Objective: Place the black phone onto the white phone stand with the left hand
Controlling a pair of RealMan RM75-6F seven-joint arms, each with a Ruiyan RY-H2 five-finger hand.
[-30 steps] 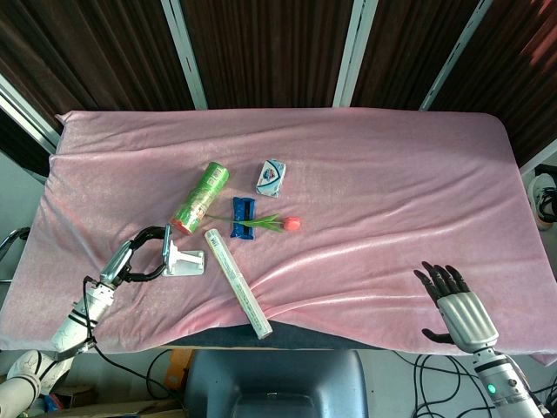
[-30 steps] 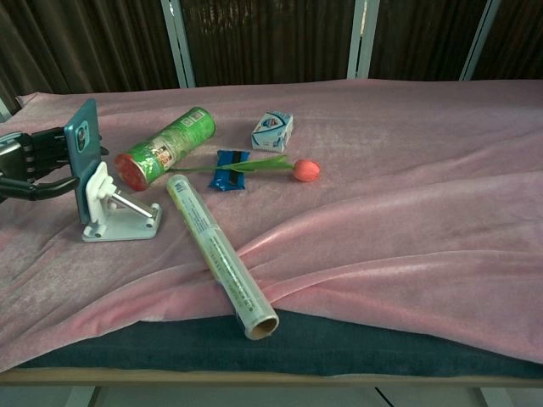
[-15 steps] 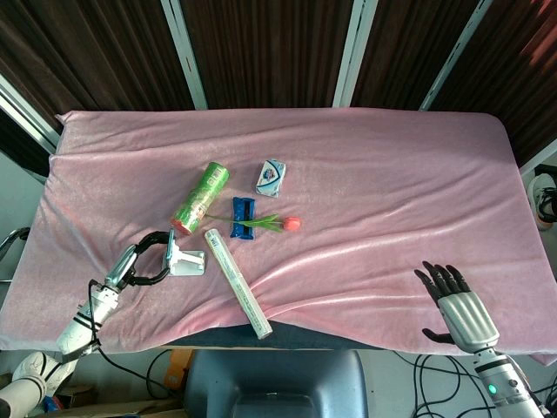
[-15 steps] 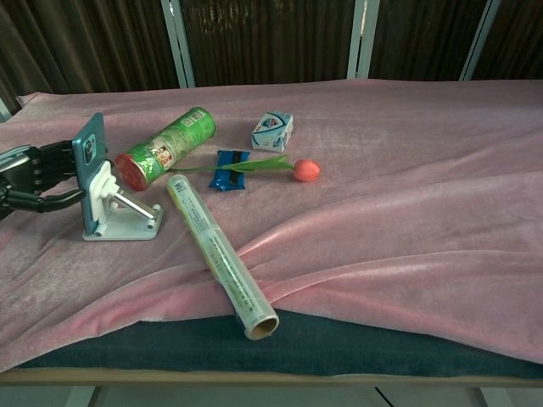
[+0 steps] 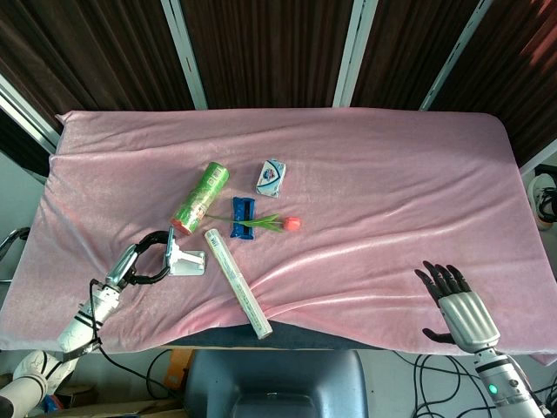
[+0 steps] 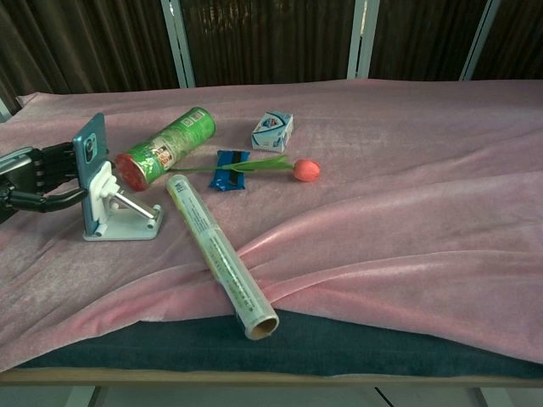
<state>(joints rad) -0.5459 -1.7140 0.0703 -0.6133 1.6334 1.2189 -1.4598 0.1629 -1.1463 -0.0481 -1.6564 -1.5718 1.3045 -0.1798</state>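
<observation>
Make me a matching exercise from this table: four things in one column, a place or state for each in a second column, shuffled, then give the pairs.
Things
1. black phone
2. red tulip
3. clear film roll
4. right hand

Places or states
A. fingers spread, holding nothing, at the table's near edge
B. lying along the cloth, one end over the front edge
C. upright against the white phone stand, left hand behind it
D. stem across a blue packet

Pairs: 1-C, 2-D, 3-B, 4-A
</observation>
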